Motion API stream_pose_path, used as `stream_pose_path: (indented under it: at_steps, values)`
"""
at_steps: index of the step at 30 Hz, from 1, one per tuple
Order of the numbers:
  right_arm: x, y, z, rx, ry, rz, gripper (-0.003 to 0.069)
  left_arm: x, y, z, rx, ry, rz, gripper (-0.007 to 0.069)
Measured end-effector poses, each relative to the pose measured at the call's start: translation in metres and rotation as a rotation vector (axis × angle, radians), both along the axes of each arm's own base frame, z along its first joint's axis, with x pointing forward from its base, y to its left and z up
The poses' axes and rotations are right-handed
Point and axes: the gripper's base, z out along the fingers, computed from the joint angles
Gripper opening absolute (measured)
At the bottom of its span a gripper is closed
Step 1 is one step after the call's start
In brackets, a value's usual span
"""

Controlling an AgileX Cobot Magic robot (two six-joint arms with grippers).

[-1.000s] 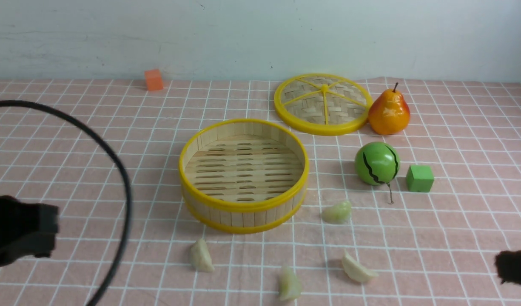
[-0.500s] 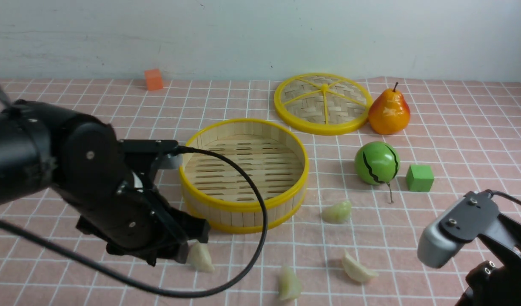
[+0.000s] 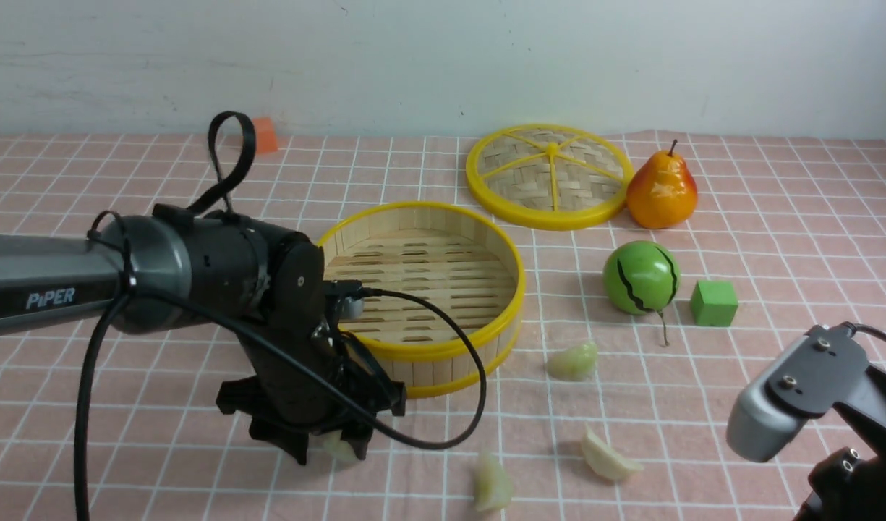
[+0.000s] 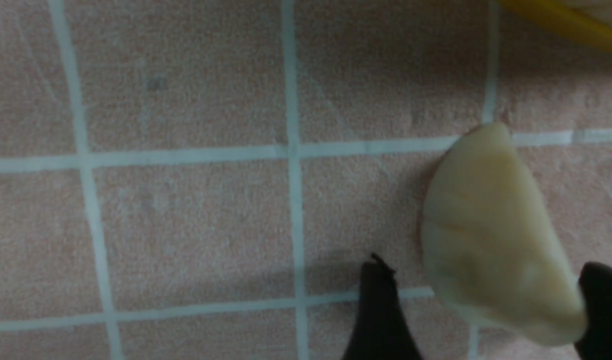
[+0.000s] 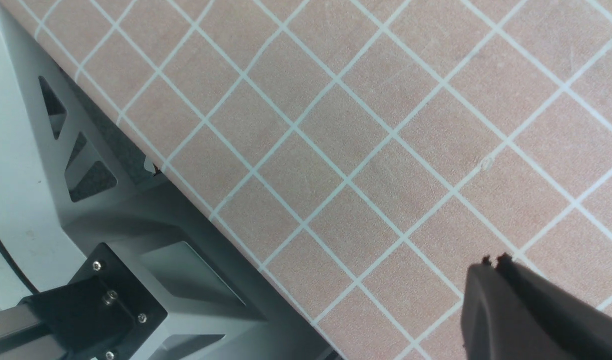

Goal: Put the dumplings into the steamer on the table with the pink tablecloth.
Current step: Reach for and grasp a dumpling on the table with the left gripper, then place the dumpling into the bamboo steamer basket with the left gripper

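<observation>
left gripper (image 4: 485,260): wide open, straddling 1 dumpling (image 4: 485,215) on the pink tablecloth (image 3: 124,405)
right gripper (image 5: 493,262): pinched shut over a bare patch of the pink tablecloth
steamer (image 3: 421,354): 1, just behind the left gripper
dumplings (image 3: 573,362): 4 total — all lying outside the steamer
extras: 1 lid (image 3: 551,221), 1 pear (image 3: 661,192), 1 ball (image 3: 641,278), 2 cubes (image 3: 714,304)

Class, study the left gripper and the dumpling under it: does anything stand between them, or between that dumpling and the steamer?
Nothing visible does. The left gripper has its jaws open on either side of the dumpling. Only the near wall of the steamer lies between the dumpling and the basket floor.
</observation>
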Motion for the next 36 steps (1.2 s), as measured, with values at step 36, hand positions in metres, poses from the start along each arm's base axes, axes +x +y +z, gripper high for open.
stream_pose_path:
  at_steps: [36]
  values:
    - [0.004,0.001,0.002,0.019,-0.044,-0.021,0.0029,0.117,-0.051,0.069,0.043,-0.257,-0.140,0.0141]
